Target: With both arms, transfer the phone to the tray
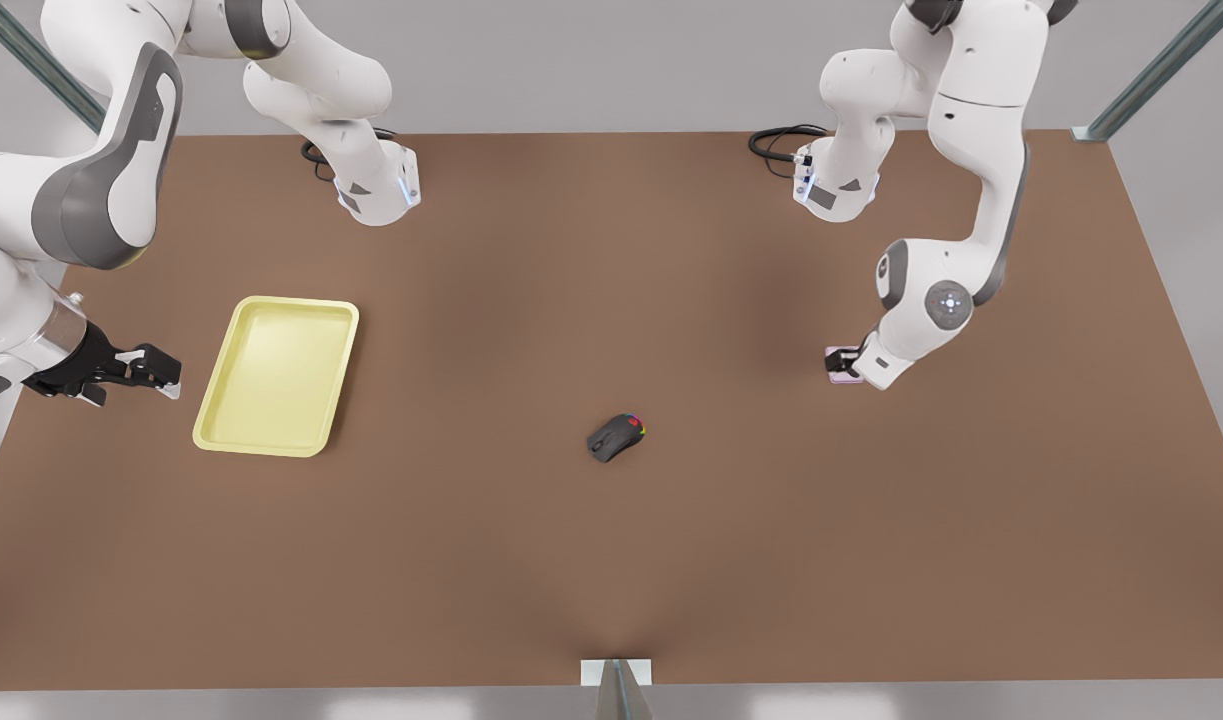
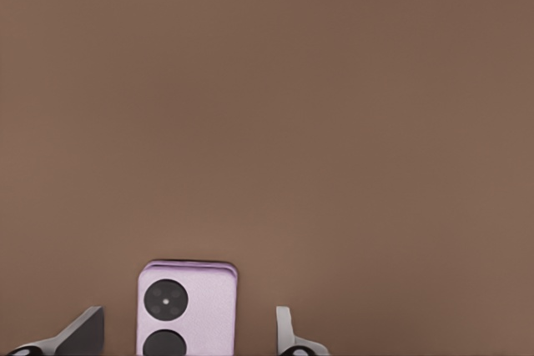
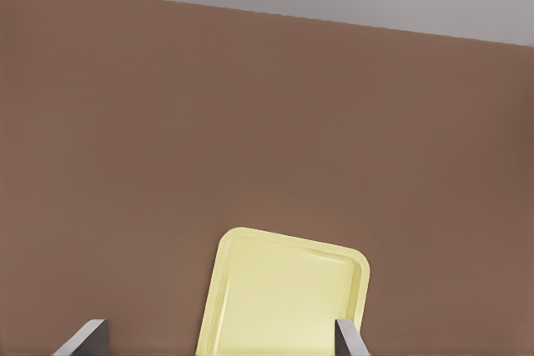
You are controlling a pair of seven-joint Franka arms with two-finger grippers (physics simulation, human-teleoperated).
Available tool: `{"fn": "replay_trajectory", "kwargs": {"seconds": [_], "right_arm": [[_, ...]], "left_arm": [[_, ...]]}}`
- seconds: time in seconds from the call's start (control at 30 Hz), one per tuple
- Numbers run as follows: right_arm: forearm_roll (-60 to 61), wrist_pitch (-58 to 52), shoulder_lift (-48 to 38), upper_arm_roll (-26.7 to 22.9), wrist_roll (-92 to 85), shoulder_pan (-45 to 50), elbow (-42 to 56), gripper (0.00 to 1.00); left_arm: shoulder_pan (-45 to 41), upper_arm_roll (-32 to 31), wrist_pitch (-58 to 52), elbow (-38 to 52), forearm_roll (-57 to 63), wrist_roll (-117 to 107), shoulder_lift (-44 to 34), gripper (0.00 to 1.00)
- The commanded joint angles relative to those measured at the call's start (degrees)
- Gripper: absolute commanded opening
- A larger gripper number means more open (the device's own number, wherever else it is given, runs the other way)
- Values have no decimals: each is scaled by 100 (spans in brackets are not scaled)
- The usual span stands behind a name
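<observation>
Left gripper (image 1: 843, 366) straddles phone (image 2: 185, 310); right gripper (image 1: 161, 378) waits.

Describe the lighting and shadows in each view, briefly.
Front view: soft even light, faint dark patches on the table, a small shadow under the mouse and along the tray. Left wrist view: flat light, no glare on the phone. Right wrist view: even light, the tray's rim barely shaded.
</observation>
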Motion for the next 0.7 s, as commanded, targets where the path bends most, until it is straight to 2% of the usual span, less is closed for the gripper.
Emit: {"fn": "replay_trajectory", "kwargs": {"seconds": [0.0, 0.33, 0.67], "right_arm": [[0, -1, -7, -2, -101, 0, 3, 100], [18, 8, 2, -2, -101, 0, 3, 100], [79, 8, 11, -10, -101, -9, 3, 100]], "left_arm": [[-3, 1, 773, -151, 16, -776, 15, 100], [-3, 18, 1212, -740, 69, -740, 340, 100], [-12, 18, 1300, -766, 131, -380, 569, 100]]}}
